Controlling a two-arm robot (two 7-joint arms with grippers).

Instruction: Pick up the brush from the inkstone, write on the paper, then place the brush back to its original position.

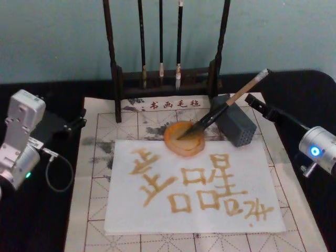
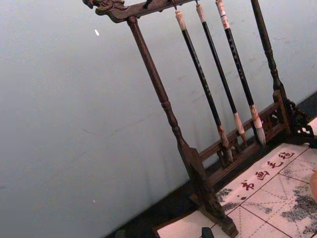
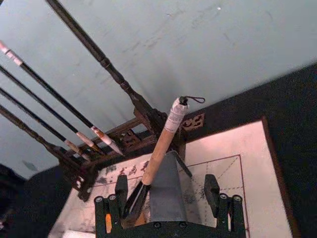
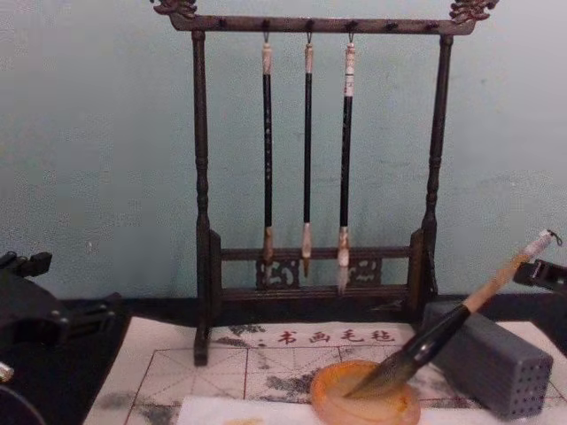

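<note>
- Calligraphy practice station, more lab bench than home: bare black desk (image 1: 37, 226), plain teal wall (image 4: 89, 133).
- Wooden brush rack (image 4: 201, 177) with three slim brushes (image 4: 307, 150) hanging from it.
- Gridded mat (image 1: 100, 123) with red characters; paper (image 1: 157, 215) covered in ochre characters.
- Amber ink dish (image 1: 184, 146) with the big brush (image 1: 231, 102) leaning in it.

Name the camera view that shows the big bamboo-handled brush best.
Head view: the brush shows whole, bristles in the inkstone, handle leaning on the grey block. Chest view gives it side-on, also complete. Right wrist view shows mainly handle and cap.
</note>
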